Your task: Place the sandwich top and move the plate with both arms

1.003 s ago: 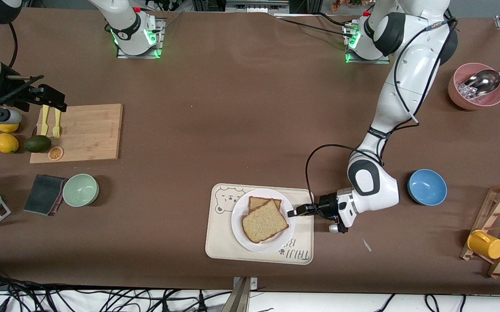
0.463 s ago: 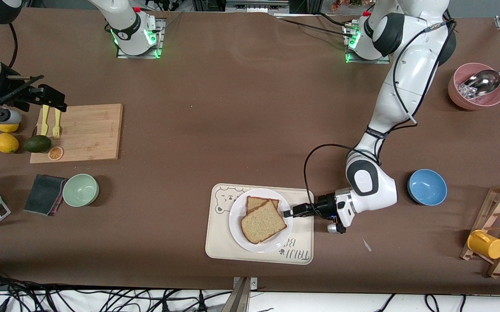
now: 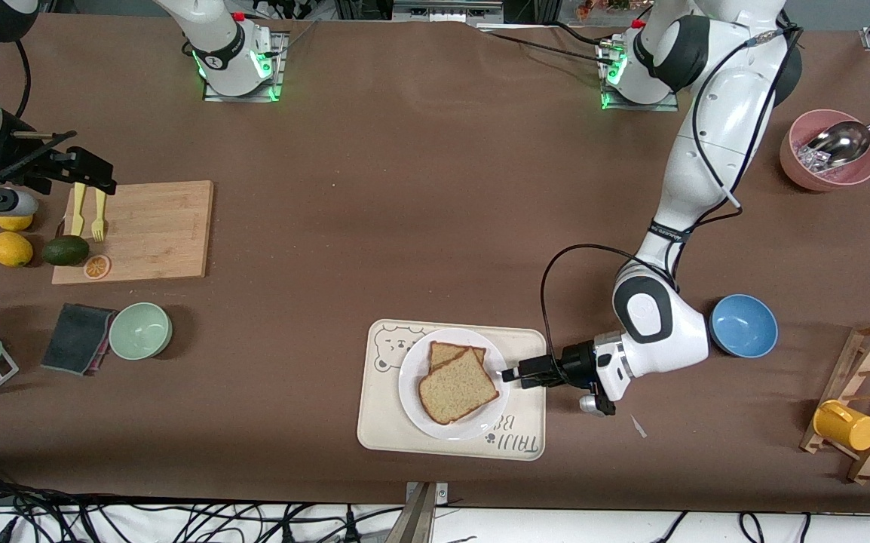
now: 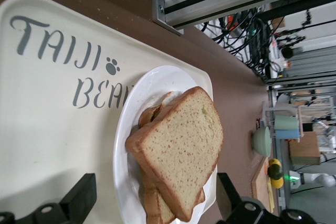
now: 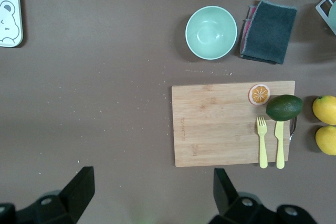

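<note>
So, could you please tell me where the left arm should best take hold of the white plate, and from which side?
Probably the raised rim of the plate at the edge toward the left arm's end of the table, approached low and sideways. The left end effector is open there, the bread leaves that rim bare, and the tray beneath prevents reaching under.

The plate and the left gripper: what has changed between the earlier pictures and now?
The left gripper let go of the plate after nudging it slightly toward the right arm's end of the table, and drew back; its fingers now stand open beside the rim. The sandwich top stayed on the plate. The right gripper waits open over the cutting board, unchanged.
</note>
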Controlling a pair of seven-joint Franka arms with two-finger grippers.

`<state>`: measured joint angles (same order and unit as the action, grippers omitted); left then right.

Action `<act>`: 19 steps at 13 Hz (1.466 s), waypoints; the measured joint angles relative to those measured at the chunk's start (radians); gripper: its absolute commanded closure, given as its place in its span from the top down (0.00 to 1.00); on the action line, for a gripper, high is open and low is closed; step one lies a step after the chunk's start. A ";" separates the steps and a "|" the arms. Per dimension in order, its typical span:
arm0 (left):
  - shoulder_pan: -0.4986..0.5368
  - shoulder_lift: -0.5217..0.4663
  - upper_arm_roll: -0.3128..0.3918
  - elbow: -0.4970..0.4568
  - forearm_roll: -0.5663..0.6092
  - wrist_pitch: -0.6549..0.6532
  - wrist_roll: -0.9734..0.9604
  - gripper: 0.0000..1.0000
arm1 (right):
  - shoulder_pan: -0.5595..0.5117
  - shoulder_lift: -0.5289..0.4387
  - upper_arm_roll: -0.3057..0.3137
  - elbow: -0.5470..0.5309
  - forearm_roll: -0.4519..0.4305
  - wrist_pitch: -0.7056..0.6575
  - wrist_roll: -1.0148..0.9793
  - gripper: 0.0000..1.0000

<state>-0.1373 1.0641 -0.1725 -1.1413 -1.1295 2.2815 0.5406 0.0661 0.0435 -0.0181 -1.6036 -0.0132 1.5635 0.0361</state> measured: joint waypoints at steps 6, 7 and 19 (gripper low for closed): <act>0.015 -0.068 0.003 0.001 0.362 -0.023 -0.136 1.00 | 0.000 0.000 0.000 0.000 0.000 0.000 0.000 1.00; 0.022 -0.074 0.004 0.001 0.416 -0.039 -0.139 1.00 | 0.000 0.000 0.000 0.000 0.000 0.000 0.000 1.00; 0.083 -0.321 0.014 0.006 0.937 -0.452 -0.233 1.00 | 0.000 0.000 0.000 0.000 0.000 0.000 0.000 1.00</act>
<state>-0.0539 0.7436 -0.1583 -1.1353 -0.1929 1.8293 0.3080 0.0660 0.0435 -0.0182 -1.6036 -0.0133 1.5634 0.0361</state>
